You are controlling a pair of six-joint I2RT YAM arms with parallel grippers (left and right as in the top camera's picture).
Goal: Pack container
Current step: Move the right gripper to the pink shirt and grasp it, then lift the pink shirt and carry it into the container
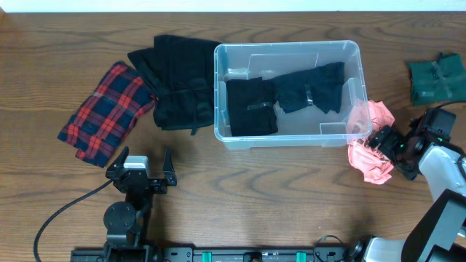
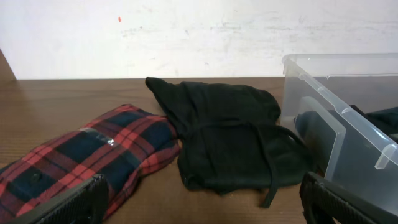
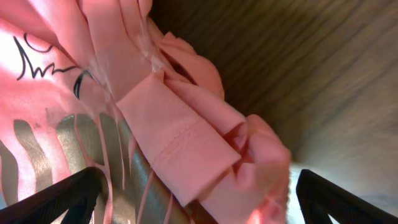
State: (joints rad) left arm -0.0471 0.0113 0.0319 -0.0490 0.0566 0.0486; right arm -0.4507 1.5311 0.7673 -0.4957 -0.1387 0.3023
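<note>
The container is a clear rectangular bin at the table's centre, with black garments lying inside it. Pressed against its right end is a crumpled pink garment. My right gripper is low over this cloth. In the right wrist view its fingers stand wide apart, and the pink garment fills the gap between them unsqueezed. My left gripper rests open near the front edge, left of the bin. Its fingers frame bare wood, facing a black garment and a red plaid one.
A black garment lies against the bin's left wall, with the red plaid garment further left. A folded green garment sits at the far right edge. The bin's corner shows at right in the left wrist view.
</note>
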